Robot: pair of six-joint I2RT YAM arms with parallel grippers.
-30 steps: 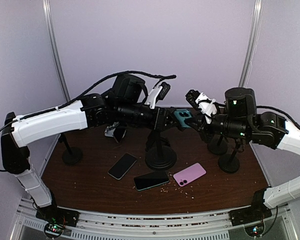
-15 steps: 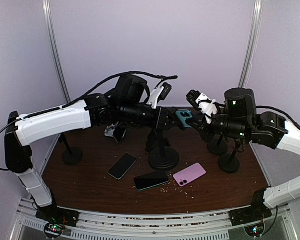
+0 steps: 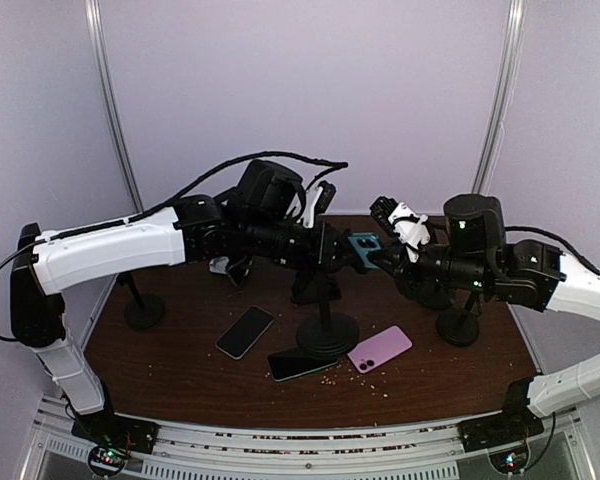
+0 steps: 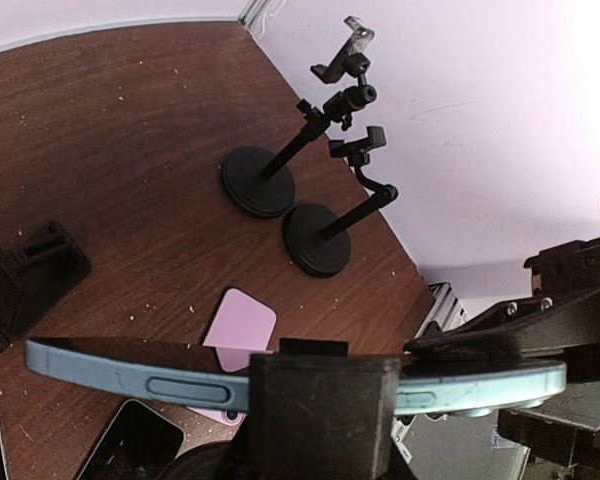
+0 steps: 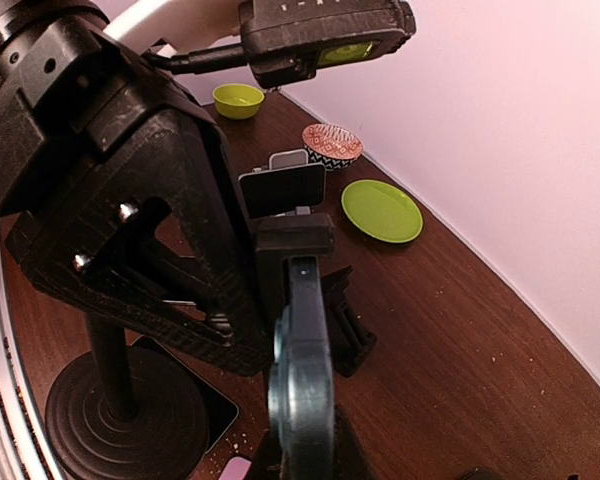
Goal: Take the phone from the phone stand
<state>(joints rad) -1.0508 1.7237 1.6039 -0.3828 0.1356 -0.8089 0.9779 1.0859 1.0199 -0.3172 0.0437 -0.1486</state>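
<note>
1. Stand (image 3: 327, 332): round base held up off the tabletop (image 3: 170, 365), pole upright.
2. Phone (image 3: 364, 246): teal, at the stand's top, not yet out of the clamp (image 4: 322, 400). In the left wrist view it lies edge-on and level, with the clamp across its middle.
3. Right fingers (image 4: 510, 325): clenched on the phone's end, on the right of the clamp.
4. Left fingers (image 5: 205, 230): come in from the stand's left and sit against its head, just behind the phone. They look clenched on the stand, though the contact is partly hidden.
5. Loose phones around the stand's base:
   - Pink phone (image 3: 379, 348) lies back up, just beside the base on the right.
   - Dark phone (image 3: 302, 362) lies at the base's near-left edge.
   - Black phone (image 3: 245, 331) lies left of the base, apart from it.
6. Two bare stands (image 4: 258, 190) are well to the right of the stand, side by side. A third (image 3: 143, 310) is far to its left.
7. In the right wrist view, beyond the stand, are a green plate (image 5: 382, 210), a patterned bowl (image 5: 331, 145) and a green bowl (image 5: 238, 100).
</note>
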